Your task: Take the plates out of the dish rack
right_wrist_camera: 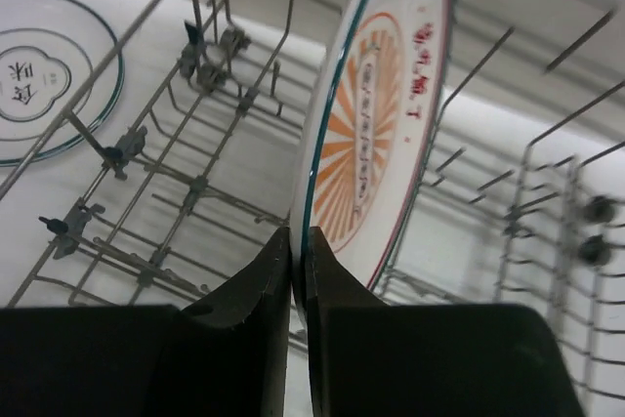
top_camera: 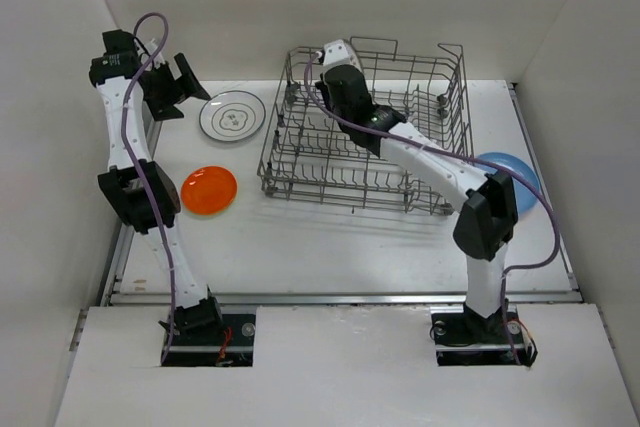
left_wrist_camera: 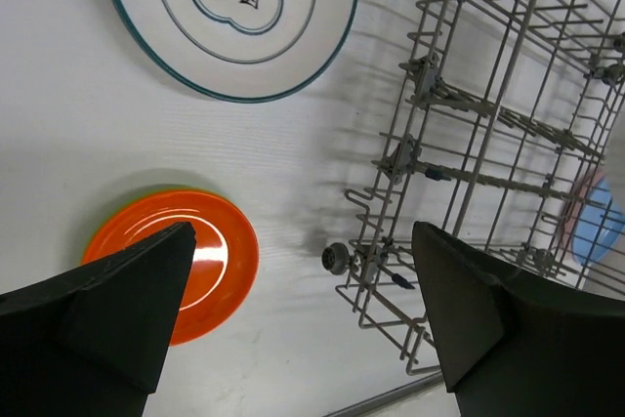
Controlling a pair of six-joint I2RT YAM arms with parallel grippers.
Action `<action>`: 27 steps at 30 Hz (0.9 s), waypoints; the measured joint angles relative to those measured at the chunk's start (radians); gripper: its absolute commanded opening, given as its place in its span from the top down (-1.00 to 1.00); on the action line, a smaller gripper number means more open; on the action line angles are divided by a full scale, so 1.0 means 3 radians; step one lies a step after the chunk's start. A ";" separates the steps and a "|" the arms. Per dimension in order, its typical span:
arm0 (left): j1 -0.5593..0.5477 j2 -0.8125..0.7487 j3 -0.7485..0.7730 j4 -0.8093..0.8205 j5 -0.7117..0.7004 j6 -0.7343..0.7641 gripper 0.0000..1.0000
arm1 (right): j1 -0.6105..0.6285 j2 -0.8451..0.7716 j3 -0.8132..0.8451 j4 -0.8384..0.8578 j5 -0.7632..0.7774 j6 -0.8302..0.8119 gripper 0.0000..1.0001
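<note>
Chinese chars on sunburst plate (right_wrist_camera: 376, 114) & teal-rimmed plate (left_wrist_camera: 229, 46) (illegible).

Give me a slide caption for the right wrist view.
Right hand pinches the rim of an upright sunburst plate above the rack.

Right arm (top_camera: 440, 169) above the dish rack (top_camera: 330, 173); white plate (top_camera: 232, 115) and orange plate (top_camera: 209, 189) leftward, blue plate (top_camera: 522, 179) rightward.

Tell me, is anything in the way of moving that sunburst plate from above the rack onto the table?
No: the right fingers pinch the rim of the sunburst plate above the dish rack, clear of the wire walls and tines. Nothing visible covers it from above, so up and over looks open.
</note>
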 measured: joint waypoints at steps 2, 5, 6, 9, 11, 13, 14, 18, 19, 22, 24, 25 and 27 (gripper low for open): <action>-0.0042 0.0000 0.0000 -0.0032 0.0022 0.0028 -0.83 | 0.0084 -0.0144 -0.0047 0.0128 0.0177 -0.0270 1.00; -0.0093 -0.0019 0.0000 -0.0070 0.0065 0.0064 -0.83 | 0.0173 -0.0404 -0.0173 0.0291 0.0472 -0.0621 1.00; -0.0113 -0.0037 -0.0001 -0.0080 0.0078 0.0069 -0.83 | 0.0210 -0.0487 -0.0238 0.0374 0.0553 -0.0722 1.00; -0.0160 -0.0109 -0.0006 -0.0102 0.0140 0.0081 -0.83 | 0.0341 -0.0675 -0.0467 0.0543 0.0771 -0.1027 1.00; -0.0198 -0.0172 -0.0008 -0.0104 0.0231 0.0100 -0.83 | 0.0504 -0.0745 -0.0664 0.0619 0.0888 -0.1273 1.00; -0.0226 -0.0224 -0.0008 -0.0104 0.0371 0.0121 -0.88 | 0.0725 -0.0749 -0.0870 0.0673 0.0949 -0.1526 1.00; -0.0243 -0.0244 -0.0008 -0.0104 0.0451 0.0127 -0.91 | 0.0844 -0.0745 -0.0989 0.0679 0.0960 -0.1639 1.00; -0.0355 -0.0299 -0.0010 -0.0099 0.0710 0.0156 -1.00 | 0.1394 -0.0567 -0.1293 0.0659 0.0945 -0.2024 1.00; -0.0389 -0.0306 -0.0010 -0.0093 0.0740 0.0161 -1.00 | 0.1452 -0.0530 -0.1301 0.0657 0.0932 -0.2057 1.00; -0.0548 -0.0315 -0.0003 -0.0100 0.0699 0.0212 -1.00 | 0.1686 -0.0314 -0.1298 0.0694 0.0930 -0.2174 1.00; -0.0675 -0.0308 -0.0001 -0.0153 0.0612 0.0268 -1.00 | 0.1760 -0.0202 -0.1286 0.0753 0.0988 -0.2324 1.00; -0.0749 -0.0295 0.0003 -0.0192 0.0565 0.0308 -1.00 | 0.1768 -0.0170 -0.1273 0.0786 0.1024 -0.2356 1.00; -0.0882 -0.0243 0.0010 -0.0292 0.0437 0.0397 -1.00 | 0.1769 -0.0158 -0.1259 0.0807 0.1047 -0.2368 1.00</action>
